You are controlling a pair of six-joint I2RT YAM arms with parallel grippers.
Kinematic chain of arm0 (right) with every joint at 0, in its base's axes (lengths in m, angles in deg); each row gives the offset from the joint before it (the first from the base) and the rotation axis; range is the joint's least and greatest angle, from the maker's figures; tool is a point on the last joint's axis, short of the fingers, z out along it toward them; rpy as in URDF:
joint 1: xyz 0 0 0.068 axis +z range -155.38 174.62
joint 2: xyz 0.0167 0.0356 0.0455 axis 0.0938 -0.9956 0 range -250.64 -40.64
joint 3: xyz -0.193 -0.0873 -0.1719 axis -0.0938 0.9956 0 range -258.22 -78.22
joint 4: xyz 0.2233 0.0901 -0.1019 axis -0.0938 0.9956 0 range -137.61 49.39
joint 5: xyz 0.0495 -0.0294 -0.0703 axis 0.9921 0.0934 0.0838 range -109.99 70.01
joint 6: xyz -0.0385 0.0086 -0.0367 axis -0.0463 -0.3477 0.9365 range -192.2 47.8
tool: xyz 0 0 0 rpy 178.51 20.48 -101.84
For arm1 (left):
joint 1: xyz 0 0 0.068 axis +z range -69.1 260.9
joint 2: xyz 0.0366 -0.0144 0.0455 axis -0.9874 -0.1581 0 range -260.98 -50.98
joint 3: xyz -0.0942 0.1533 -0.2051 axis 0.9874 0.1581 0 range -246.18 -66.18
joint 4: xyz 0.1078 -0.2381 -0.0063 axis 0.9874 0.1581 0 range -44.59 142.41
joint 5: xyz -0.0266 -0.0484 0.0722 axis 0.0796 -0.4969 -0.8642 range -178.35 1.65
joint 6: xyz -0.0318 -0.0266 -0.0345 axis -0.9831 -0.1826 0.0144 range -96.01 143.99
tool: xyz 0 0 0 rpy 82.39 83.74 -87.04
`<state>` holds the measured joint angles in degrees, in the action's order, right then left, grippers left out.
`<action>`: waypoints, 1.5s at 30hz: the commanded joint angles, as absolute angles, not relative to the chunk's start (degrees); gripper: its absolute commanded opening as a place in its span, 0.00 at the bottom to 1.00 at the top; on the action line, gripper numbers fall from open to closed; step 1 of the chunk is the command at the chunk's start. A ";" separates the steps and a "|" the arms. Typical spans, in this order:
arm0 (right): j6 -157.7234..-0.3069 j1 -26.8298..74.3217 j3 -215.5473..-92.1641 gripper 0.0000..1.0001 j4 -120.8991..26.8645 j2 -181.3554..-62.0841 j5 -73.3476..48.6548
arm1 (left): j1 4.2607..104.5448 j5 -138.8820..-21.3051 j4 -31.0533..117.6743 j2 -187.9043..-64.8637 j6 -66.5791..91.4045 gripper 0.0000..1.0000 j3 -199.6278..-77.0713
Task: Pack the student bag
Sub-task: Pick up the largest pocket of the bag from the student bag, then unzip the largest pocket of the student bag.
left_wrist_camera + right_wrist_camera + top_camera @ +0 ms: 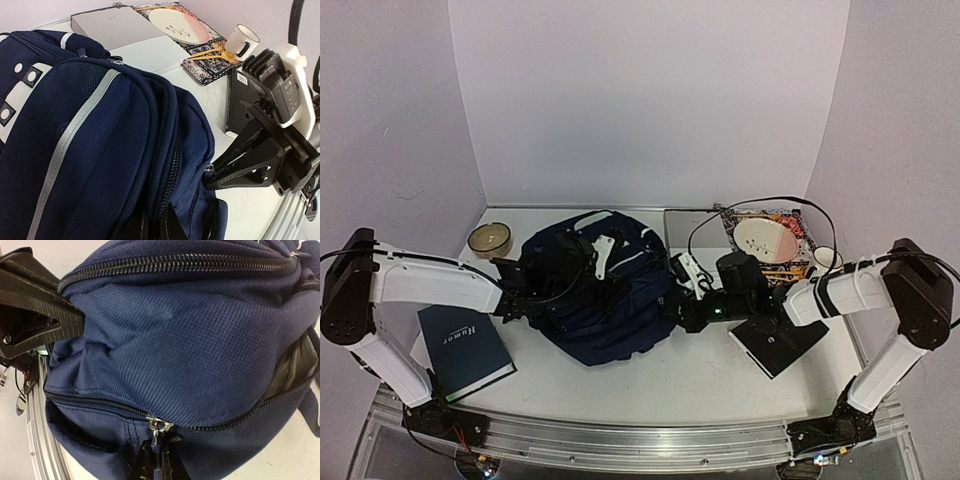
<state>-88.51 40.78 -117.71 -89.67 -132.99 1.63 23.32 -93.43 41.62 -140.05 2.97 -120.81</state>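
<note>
Student bag (590, 290) lies at the middle of the surface (660, 385), between the two arms. It is navy with pale stripe trim and white patches on its upper face. Both arms reach in low from either side.

Right claw (159, 449) – clenched on the small metal zipper pull (159, 426) of the lower zip line on the bag's side. The fingers meet in a narrow point just under the pull. That zip gapes open to the right of the pull, showing a dark interior.

Left claw (75, 320) – on the bag's opposite flank, tips drawn together on a pinch of fabric just below the upper zipper. The cloth puckers at the tips.

Around the bag: a dark hardcover book (465, 350) lies flat near the left arm's base, and a bowl (490, 238) sits at the back left. A plate (765, 238) rests on a patterned mat (802, 226) at the back right, with a ribbed cup (825, 258) just beside it. A black flat slab (780, 345) lies under the right arm. A grey box (110, 25) lies behind the bag.
</note>
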 commanded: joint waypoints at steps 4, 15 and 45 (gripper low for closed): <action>-88.21 41.34 -121.35 0.00 -77.62 -123.85 -0.56 | 23.75 -97.58 39.79 -142.07 1.10 0.00 -128.57; -92.97 52.32 -129.70 0.00 -64.81 -126.11 -8.16 | 25.04 -95.28 41.05 -146.63 -6.80 0.00 -135.10; -95.86 57.93 -141.00 0.03 -38.79 -122.74 -34.69 | 24.65 -94.67 39.98 -141.46 6.76 0.00 -128.09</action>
